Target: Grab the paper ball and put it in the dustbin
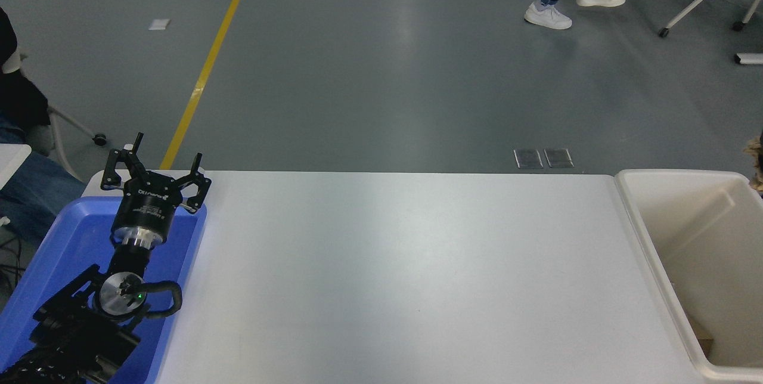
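Observation:
Only a sliver of the tan paper ball [756, 164] shows at the picture's right edge, in the air above the far right corner of the cream-white dustbin [641, 226]. My right gripper is beyond the right edge and out of view, so what holds the ball is hidden. The dustbin stands against the white table's [405, 271] right end, and its deep inside looks mostly bare. My left gripper [160, 160] is open and empty, parked at the lower left over the blue tray [65, 235].
A seated person [18, 110] is at the left edge by a chair. Another person's legs and white shoes [548, 14] are on the grey floor at the top right, near wheeled chair legs [691, 8].

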